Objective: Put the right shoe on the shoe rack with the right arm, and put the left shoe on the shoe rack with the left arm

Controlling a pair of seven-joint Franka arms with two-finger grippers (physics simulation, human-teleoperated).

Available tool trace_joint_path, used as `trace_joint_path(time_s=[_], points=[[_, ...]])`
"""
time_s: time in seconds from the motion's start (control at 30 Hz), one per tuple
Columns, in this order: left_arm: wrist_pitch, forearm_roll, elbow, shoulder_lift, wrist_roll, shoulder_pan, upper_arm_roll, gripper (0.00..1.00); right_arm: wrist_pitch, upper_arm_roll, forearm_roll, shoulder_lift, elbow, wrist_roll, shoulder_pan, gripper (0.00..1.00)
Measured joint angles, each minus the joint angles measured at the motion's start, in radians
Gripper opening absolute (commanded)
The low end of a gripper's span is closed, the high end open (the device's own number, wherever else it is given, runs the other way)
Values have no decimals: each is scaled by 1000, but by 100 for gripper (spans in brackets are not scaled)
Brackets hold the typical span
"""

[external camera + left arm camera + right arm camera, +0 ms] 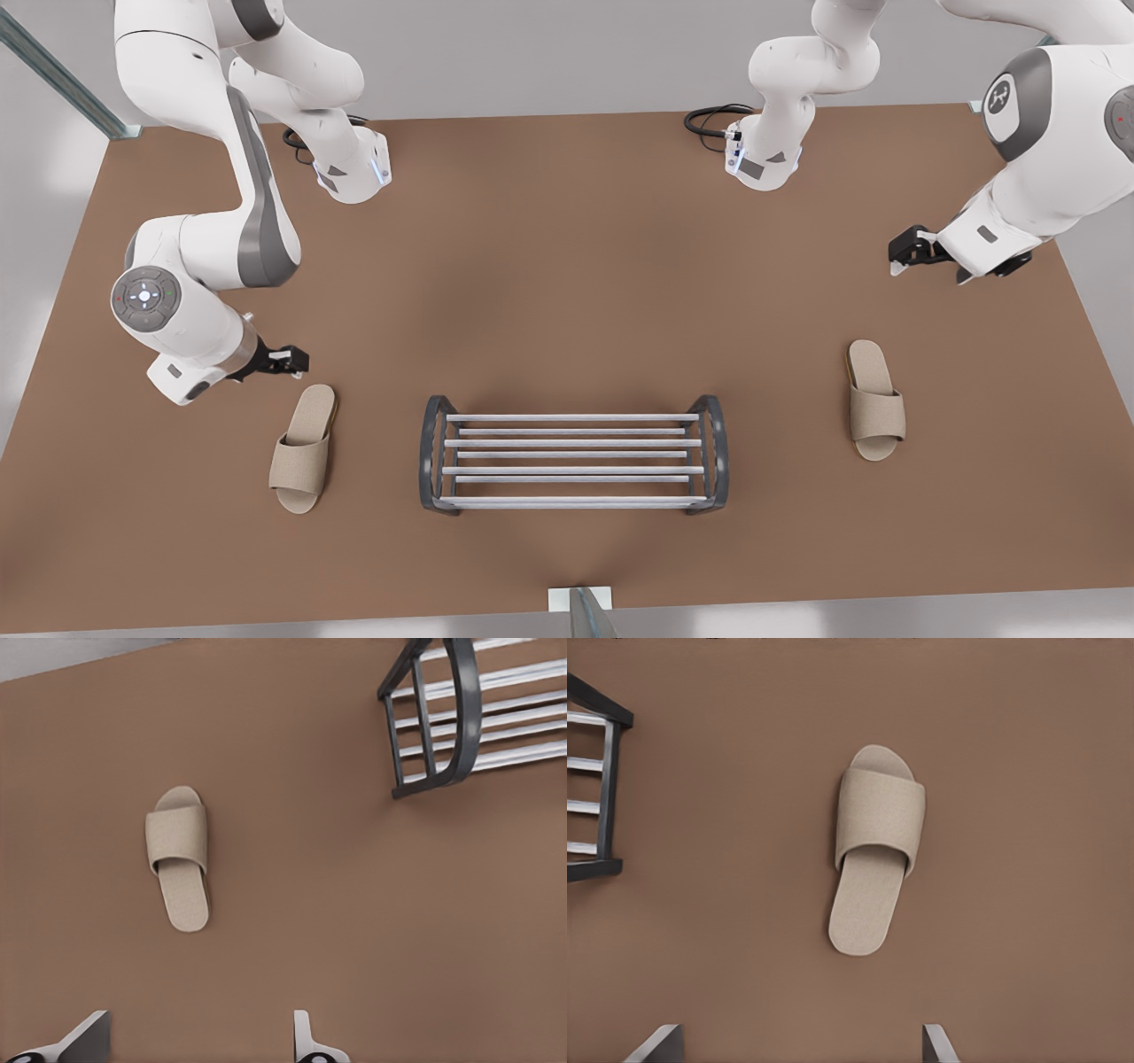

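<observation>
**Both end effectors open and empty; both shoes on the counter beside the rack**

The right end effector [288, 359] [797, 1045] is on the front view's left. Its fingers are spread wide and hold nothing. It hovers well above the counter, short of the heel end of the right shoe [303, 447] [873, 850], not touching it. That shoe is a beige slipper lying flat, sole down, on the brown counter [567, 266].

The left end effector [904, 257] [195, 1041] is on the front view's right. Its fingers are likewise wide apart and empty. It stands well apart from the left shoe [875, 400] [180, 855], a matching slipper, also flat on the counter.

The shoe rack [571, 443] [465, 718] [607, 788] stands upright between the two shoes, apart from each. It has dark arched end frames and pale horizontal bars. Nothing rests on the bars.
</observation>
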Motion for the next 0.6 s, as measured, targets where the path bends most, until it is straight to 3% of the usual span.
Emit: trace_joint_path(time_s=[0.13,0.17,0.2,0.27,0.3,0.37,0.47,0.53,0.6], points=[[-1,70,12,33,6,-24,1,100,12,-1,-7,54,29,10,-2,100],[-40,193,14,79,3,-119,4,100,17,-1,-8,86,32,13,-15,100],[-97,325,13,153,-6,-311,5,100,32,-1,-9,120,24,14,-43,100],[-198,580,-153,243,-30,-712,-1,100,58,-2,-11,182,13,16,-78,100],[-229,682,-256,240,-43,-795,-2,100,68,-2,-12,206,11,16,-90,100],[-231,821,-507,156,-88,-839,0,100,84,-1,-14,257,12,16,-110,100],[-188,922,-705,62,-168,-843,8,100,112,-2,-12,307,13,15,-125,100],[-57,939,-877,-8,-270,-874,103,100,148,-1,-10,324,-10,11,-132,100],[158,1004,-1039,-69,-401,-891,266,100,209,4,-6,324,-75,3,-157,100]])
